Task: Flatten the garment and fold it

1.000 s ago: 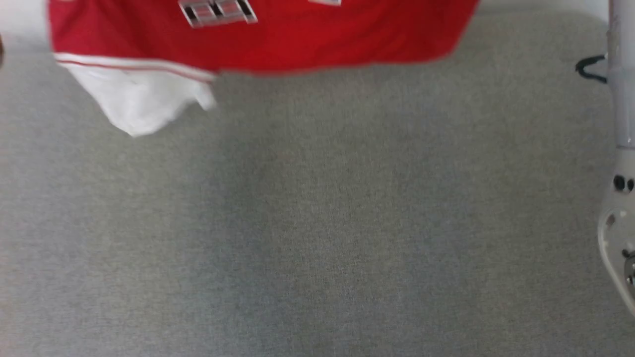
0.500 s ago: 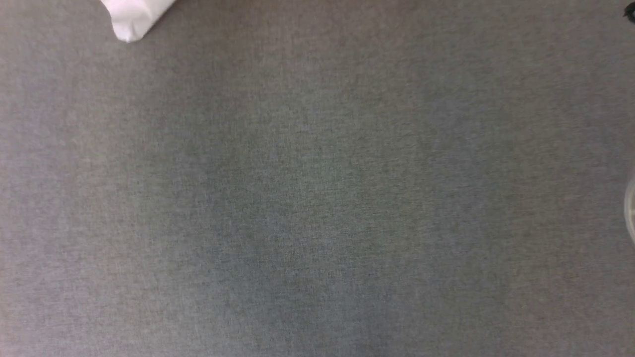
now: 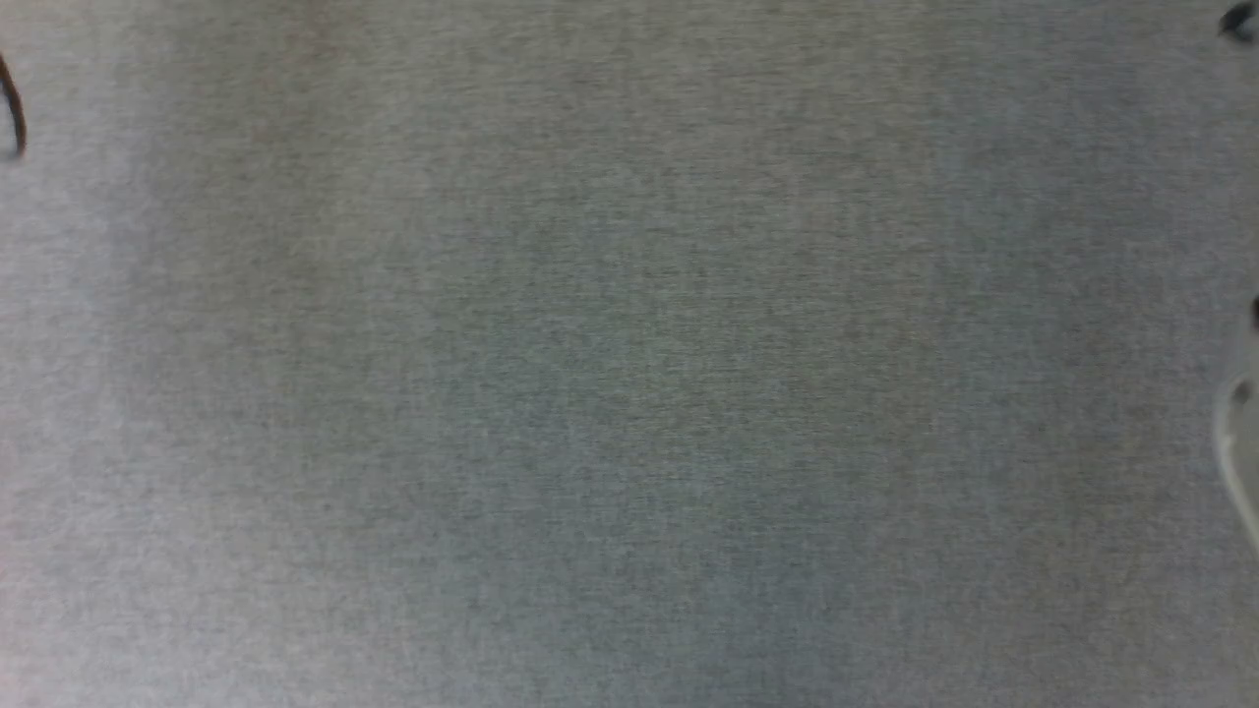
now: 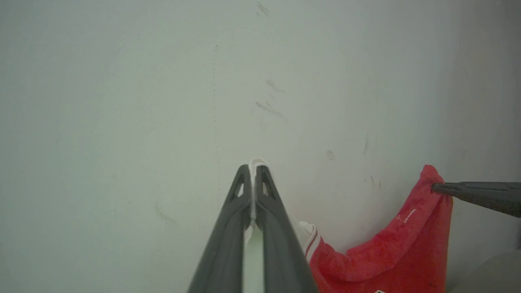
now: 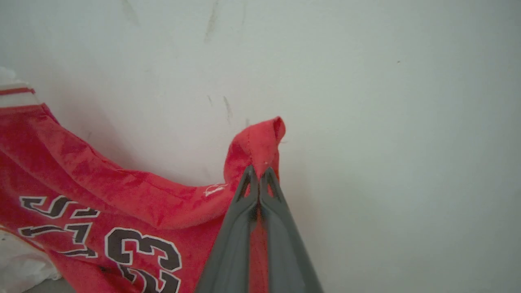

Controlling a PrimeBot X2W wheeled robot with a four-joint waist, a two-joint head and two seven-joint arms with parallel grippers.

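The garment (image 5: 122, 203), a red jersey with black white-outlined "23" lettering, hangs in the air in front of a pale wall, stretched between both grippers. In the right wrist view my right gripper (image 5: 258, 173) is shut on a red corner of it. My left gripper (image 4: 253, 169) is shut on a fold of white cloth, and the garment's red body (image 4: 386, 252) with striped trim sags to its right. The right gripper's dark fingers (image 4: 480, 195) come in from the right of the left wrist view, pinching the red corner.
The head view looks down on a grey cloth-covered surface (image 3: 629, 393). A pale part of my right arm (image 3: 1237, 442) shows at its right edge and a dark cable (image 3: 14, 113) at its left edge. A scuffed white wall (image 4: 122, 101) stands behind the garment.
The garment has slid up and out past the top edge of the head view, first the red body, then the white sleeve. The right forearm has mostly left that view too.
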